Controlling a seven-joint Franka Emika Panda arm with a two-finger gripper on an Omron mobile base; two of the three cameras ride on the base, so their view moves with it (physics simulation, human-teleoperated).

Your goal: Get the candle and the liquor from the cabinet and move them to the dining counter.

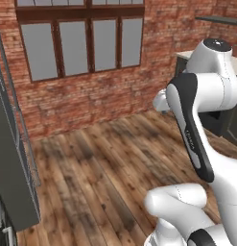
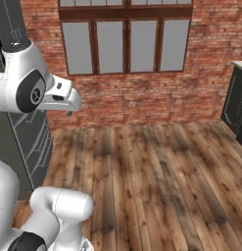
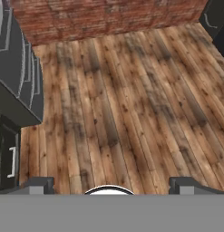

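Gripper: the gripper (image 3: 109, 185) has its two dark fingertips (image 3: 40, 183) standing far apart at the bottom of the hand view, jaws fully spread with nothing between them; it carries nothing, which suits an arm that has not yet reached its goods.

Arm posture: the white arm (image 1: 206, 105) is folded up high and close over the base, the hand tipped down toward the floor; this looks like a compact carrying pose for driving rather than a reach.

What lies ahead: bare wooden plank floor (image 3: 131, 99) runs up to a red brick wall (image 2: 142, 100) with a dark-framed window (image 2: 125, 41); nothing stands within reach of the hand.

Candle and liquor: neither can be made out from here; judged from the task, they are presumably on the cabinet, and neither has been fetched yet.

Cabinet: a flat dark shelf board (image 1: 220, 19) juts from the brick at the upper right of the left base view; it may be the cabinet, but what it holds cannot be told.

Side furniture: a tall dark grey unit (image 1: 12, 158) stands at the left; a dark base cupboard with a pale top (image 2: 237, 93) sits at the right.

Step in hand: likely travel toward the cabinet, the first pickup not begun.
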